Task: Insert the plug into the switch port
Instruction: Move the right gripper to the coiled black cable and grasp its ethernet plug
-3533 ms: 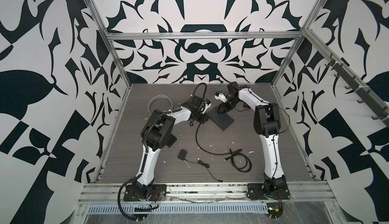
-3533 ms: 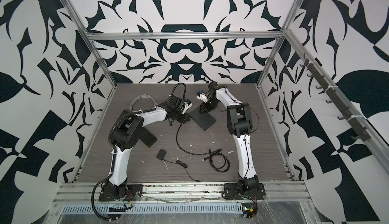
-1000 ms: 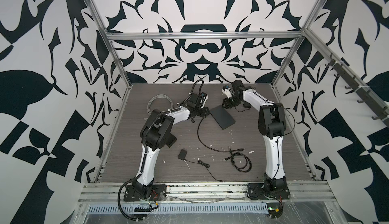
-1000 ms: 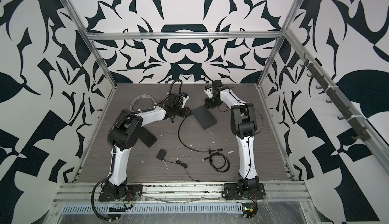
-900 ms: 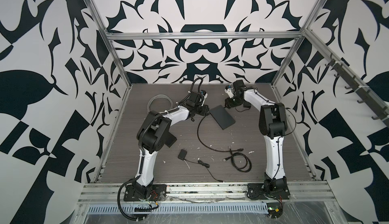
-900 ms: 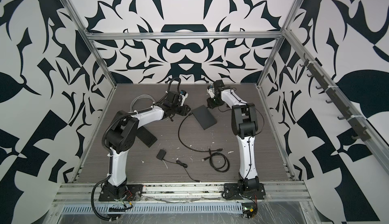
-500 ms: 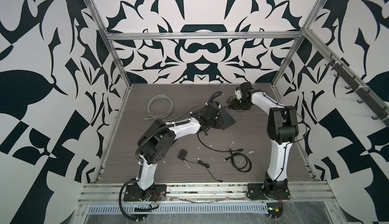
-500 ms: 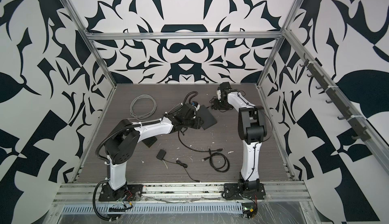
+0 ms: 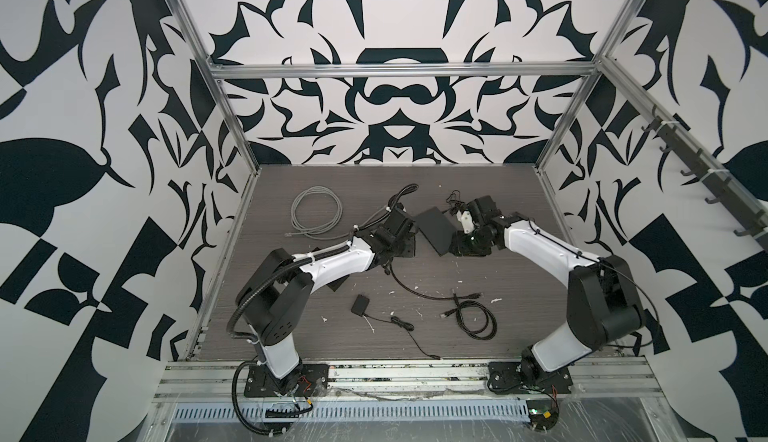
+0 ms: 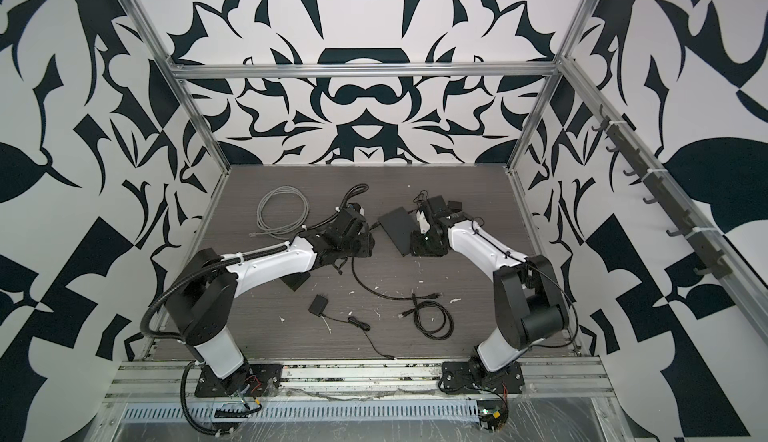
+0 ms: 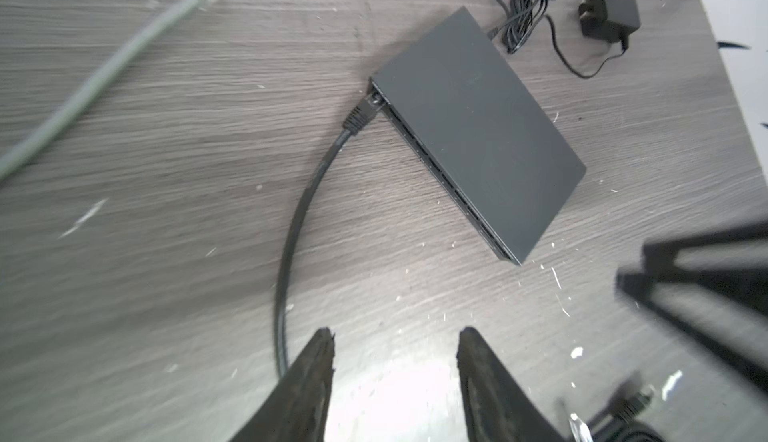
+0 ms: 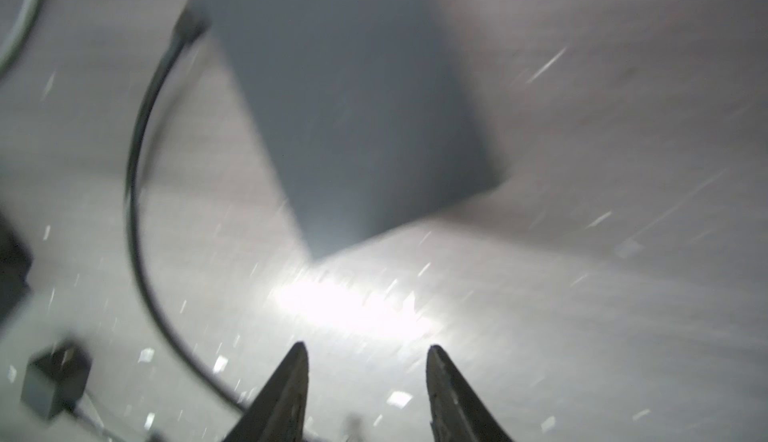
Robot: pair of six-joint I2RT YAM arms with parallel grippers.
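Note:
The switch (image 9: 434, 230) (image 10: 398, 228) is a flat dark grey box lying on the table, and it is blurred in the right wrist view (image 12: 353, 107). In the left wrist view the black plug (image 11: 365, 114) sits in the end port of the switch (image 11: 478, 128), and its black cable (image 11: 291, 232) curves back past my left gripper (image 11: 397, 332). That gripper is open and empty, a little way off the switch's port side. My right gripper (image 12: 368, 346) is open and empty, low over the table by the switch's near right corner.
A grey cable coil (image 9: 318, 211) lies at the back left. A black power adapter (image 11: 609, 18) with thin wire sits behind the switch. A small black box (image 9: 359, 305) and a coiled black cable (image 9: 473, 317) lie toward the front. Metal frame posts bound the table.
The left gripper has drawn back from the switch's port side. The right gripper has come forward from behind the switch to its near right corner. The plug stays in the port.

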